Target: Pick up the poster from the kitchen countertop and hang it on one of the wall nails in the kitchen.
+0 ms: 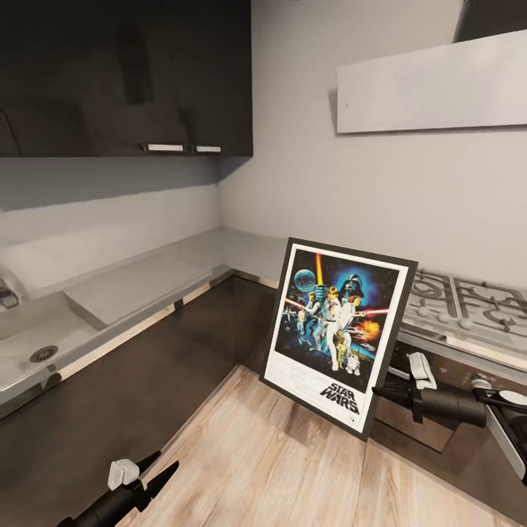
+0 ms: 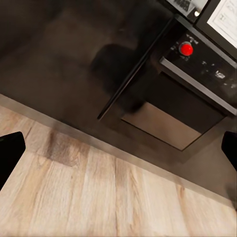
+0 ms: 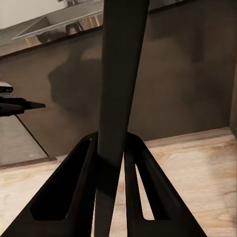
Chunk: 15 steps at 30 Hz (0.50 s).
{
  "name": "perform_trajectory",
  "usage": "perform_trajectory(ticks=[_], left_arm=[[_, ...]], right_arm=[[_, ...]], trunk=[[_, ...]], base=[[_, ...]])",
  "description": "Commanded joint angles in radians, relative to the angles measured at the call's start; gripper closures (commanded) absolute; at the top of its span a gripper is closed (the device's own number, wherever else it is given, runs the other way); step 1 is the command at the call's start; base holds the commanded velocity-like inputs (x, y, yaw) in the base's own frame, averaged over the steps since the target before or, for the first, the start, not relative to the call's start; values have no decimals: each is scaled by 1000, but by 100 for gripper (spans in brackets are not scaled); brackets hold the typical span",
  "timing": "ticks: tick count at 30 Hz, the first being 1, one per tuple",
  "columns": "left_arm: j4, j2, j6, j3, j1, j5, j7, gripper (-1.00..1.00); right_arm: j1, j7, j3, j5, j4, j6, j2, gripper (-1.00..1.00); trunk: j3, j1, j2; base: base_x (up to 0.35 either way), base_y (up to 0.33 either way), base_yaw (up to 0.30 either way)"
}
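The Star Wars poster [image 1: 337,329] hangs upright and slightly tilted in front of the oven, above the wooden floor. My right gripper [image 1: 380,390] is shut on its lower right edge. The right wrist view shows the poster's dark frame [image 3: 118,74] edge-on, pinched between the two fingers [image 3: 81,168]. Low at the left, my left gripper [image 1: 157,472] stands open over the floor, holding nothing. The pale grey countertop [image 1: 146,278] runs along both walls behind the poster. The wall nails are out of view.
A steel sink [image 1: 36,344] sits in the worktop at the left, and a gas hob [image 1: 468,307] at the right. Dark wall cabinets [image 1: 124,73] hang above. Dark brown cabinet fronts [image 1: 110,388] and an oven with a red knob [image 2: 185,48] line the wooden floor [image 1: 278,468].
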Motion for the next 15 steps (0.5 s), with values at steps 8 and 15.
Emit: perform_trajectory(ticks=[8,15], left_arm=[[2,-4,-6,0,-1,0,-3,-100],[2,-4,-5,-2,0,0,-3,-100]], right_arm=[[0,7,0,-5,0,15,3,100],[1,7,0,-5,0,15,6,100]], trunk=[[24,-31,56],[46,-58,105]], base=[[0,0,0],[0,0,0]])
